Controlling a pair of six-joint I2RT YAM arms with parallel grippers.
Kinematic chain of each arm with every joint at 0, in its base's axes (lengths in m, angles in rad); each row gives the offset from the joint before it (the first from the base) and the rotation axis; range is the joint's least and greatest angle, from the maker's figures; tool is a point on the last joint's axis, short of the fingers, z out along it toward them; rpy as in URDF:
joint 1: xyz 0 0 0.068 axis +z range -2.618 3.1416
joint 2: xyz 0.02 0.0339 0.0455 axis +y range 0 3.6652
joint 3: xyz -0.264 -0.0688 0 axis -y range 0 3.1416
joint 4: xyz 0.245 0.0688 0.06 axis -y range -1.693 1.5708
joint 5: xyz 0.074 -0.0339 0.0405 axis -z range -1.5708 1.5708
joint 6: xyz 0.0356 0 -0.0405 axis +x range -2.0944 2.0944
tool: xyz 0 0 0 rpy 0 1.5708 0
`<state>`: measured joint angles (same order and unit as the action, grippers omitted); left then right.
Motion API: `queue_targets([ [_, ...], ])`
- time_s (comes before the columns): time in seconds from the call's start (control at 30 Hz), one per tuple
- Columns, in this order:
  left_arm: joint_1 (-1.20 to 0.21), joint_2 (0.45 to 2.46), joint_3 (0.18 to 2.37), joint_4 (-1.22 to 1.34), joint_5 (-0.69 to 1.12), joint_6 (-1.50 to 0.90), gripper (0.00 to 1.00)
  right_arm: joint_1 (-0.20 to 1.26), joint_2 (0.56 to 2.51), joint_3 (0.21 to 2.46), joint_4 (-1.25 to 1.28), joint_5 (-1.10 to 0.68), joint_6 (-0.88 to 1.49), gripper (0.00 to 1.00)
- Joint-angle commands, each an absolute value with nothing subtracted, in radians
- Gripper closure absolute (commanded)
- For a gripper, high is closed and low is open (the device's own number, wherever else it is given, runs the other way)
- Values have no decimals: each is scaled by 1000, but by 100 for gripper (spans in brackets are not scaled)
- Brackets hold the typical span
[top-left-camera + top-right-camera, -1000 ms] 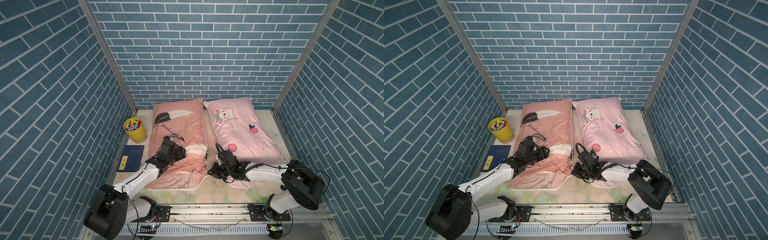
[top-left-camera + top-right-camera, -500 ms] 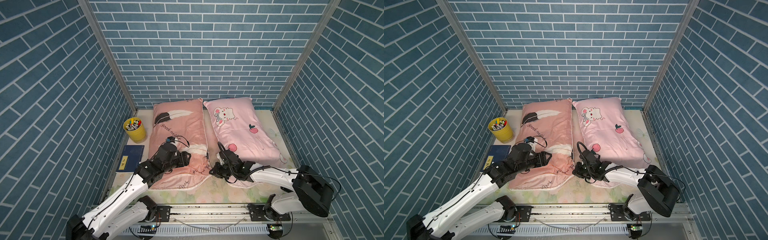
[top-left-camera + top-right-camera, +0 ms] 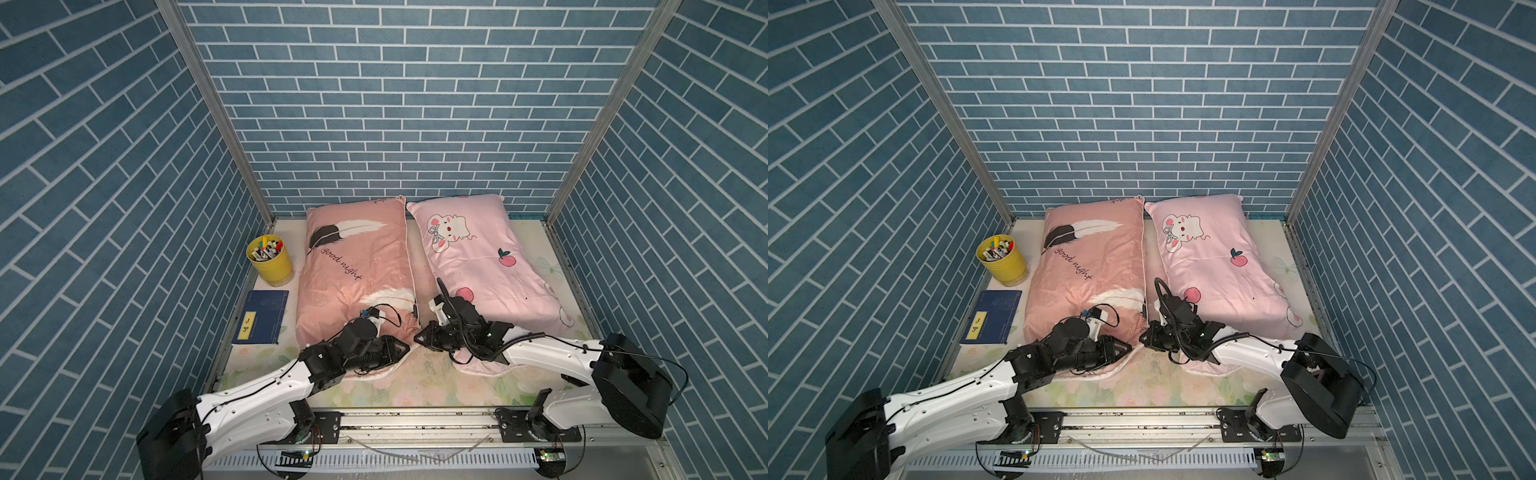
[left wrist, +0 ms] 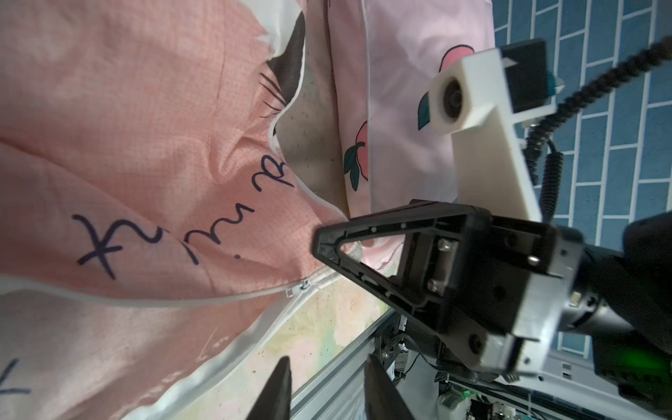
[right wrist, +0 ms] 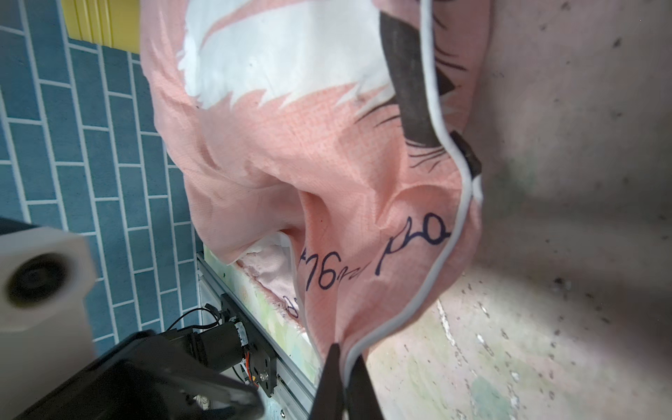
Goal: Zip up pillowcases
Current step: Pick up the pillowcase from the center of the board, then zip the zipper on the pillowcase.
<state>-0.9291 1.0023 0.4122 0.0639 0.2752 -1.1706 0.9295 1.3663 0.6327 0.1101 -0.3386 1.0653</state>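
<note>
Corner of salmon case [image 3: 353, 266] pinched; zip part open.
The salmon case lay just beside the cup [image 3: 270, 266], with the bunny case [image 3: 478, 266] beyond. At the corner farthest from the cup, the right gripper [image 5: 345, 360] clamped the piping. The left gripper [image 4: 327, 363] stood narrowly parted and empty near the slider [image 4: 303, 285].

Bright, even overhead light with soft shadows; top views sharp, wrist views blurred up close.

Arms: white shells on the left arm [image 3: 257, 395] and the right arm [image 3: 552, 353], with black joints.
Base housings [image 3: 627, 390]: big, black, rounded.
Cables: thin black wires, and one coiled cable [image 4: 552, 171].
Right gripper [image 4: 320, 243]: black triangular open frame, silver screws.
Camera mount [image 4: 483, 120]: white block, dark round lens.
Light [image 4: 632, 358]: small green glow.
</note>
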Motion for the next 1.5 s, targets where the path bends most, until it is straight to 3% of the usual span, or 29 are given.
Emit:
queue_targets([
  [0.0, -940, 1050, 405, 204, 278, -1168, 70, 932, 1340, 630, 125, -372, 1033, 100],
  [0.53, -942, 1088, 419, 196, 229, -1146, 70, 927, 1306, 612, 126, -394, 1035, 100],
  [0.8, -943, 1099, 407, 212, 228, -1146, 61, 922, 1279, 601, 136, -387, 1055, 100],
  [1.47, -948, 1093, 388, 274, 229, -1181, 68, 920, 1307, 582, 115, -336, 1058, 100],
])
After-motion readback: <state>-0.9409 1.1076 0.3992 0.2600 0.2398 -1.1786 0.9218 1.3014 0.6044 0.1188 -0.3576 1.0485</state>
